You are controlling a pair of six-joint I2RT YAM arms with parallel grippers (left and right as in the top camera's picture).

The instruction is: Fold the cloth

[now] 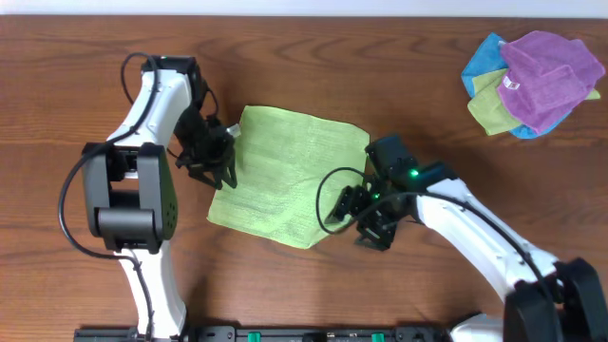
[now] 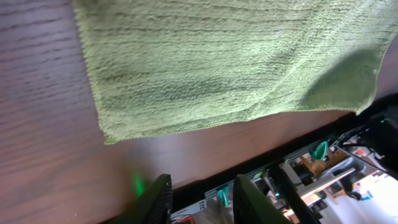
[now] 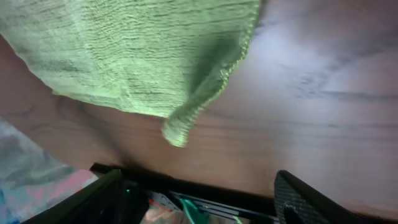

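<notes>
**Item 1, cloth** (image 1: 285,176): green, roughly square, lying spread flat in 1 layer near the centre of the wooden table (image 1: 76,57). It is sitting slightly skewed to the table edges. In the right wrist view, the corner nearest that camera is curling into a small roll on the wood.

**Item 2, left gripper** (image 1: 217,163): sitting at the cloth's left edge, approx. midway along it. In the left wrist view its 2 fingers (image 2: 158,200) are standing apart w/ nothing between them. The tips are pointing over bare wood just short of the cloth's hem. They are not touching the table.

**Item 3, right gripper** (image 1: 353,214): sitting at the cloth's lower-right corner in the overhead view. In the right wrist view its fingers (image 3: 308,199) are spreading wide and gripping nothing. The rolled corner is lying ahead of them, roughly in line w/ the gap.

**Item 4, pile** (image 1: 534,81): approx. 3 crumpled cloths (purple on top, blue and green under), resting at the table's far right corner, well apart from both arms.
</notes>
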